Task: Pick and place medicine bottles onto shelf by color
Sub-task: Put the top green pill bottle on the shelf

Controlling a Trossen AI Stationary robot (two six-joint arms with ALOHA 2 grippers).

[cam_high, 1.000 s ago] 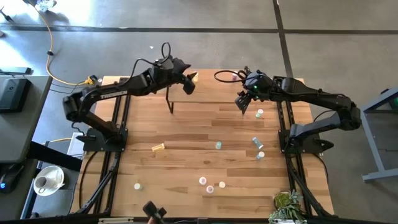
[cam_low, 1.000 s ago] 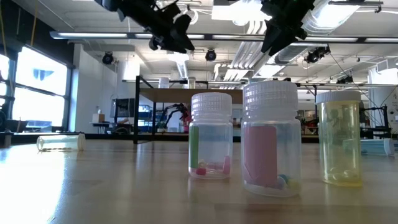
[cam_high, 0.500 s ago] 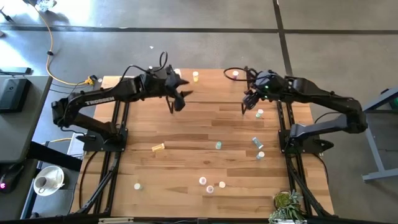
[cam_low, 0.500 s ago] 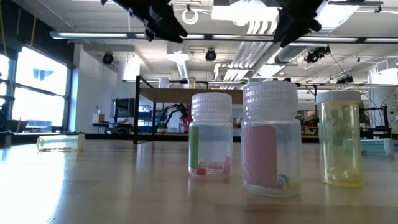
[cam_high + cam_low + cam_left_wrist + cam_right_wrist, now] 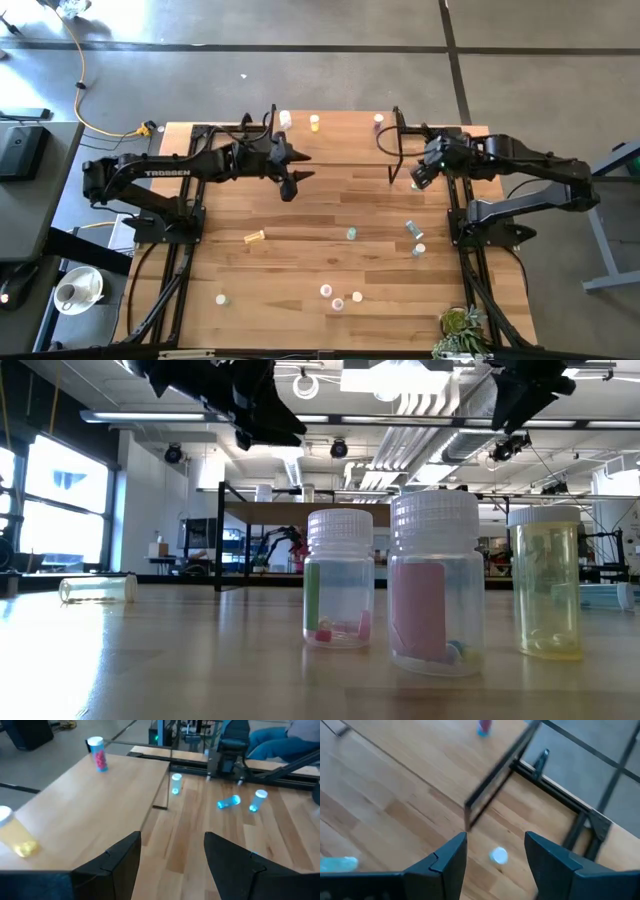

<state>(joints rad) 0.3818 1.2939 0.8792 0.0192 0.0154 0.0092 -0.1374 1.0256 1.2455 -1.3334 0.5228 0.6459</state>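
The shelf (image 5: 340, 132) stands at the table's far edge. On it stand a white bottle (image 5: 285, 118), a yellow bottle (image 5: 314, 122) and a pink bottle (image 5: 378, 120). More medicine bottles stand or lie on the table, among them a yellow one on its side (image 5: 255, 236) and a teal one (image 5: 351, 233). My left gripper (image 5: 290, 182) hangs open and empty in front of the shelf's left leg. My right gripper (image 5: 420, 176) hangs open and empty at the shelf's right end, above a pale-capped bottle (image 5: 498, 855). The left wrist view shows the shelf top (image 5: 85, 815) with the pink bottle (image 5: 98, 760) and the yellow bottle (image 5: 15, 837).
Three bottles stand close to the near edge: green-labelled (image 5: 340, 590), pink (image 5: 435, 585) and yellow (image 5: 548, 585). Blue bottles (image 5: 410, 228) lie near the right arm's base. A potted plant (image 5: 460, 330) sits at the near right corner. The shelf's black legs (image 5: 495, 785) stand near both grippers.
My left gripper has drawn back from over the shelf toward the table's near edge, sinking and tipping more level. My right gripper has gone toward the table's right edge, away from the shelf's right leg. The bottles on the shelf, earlier partly covered by the arms, now show.
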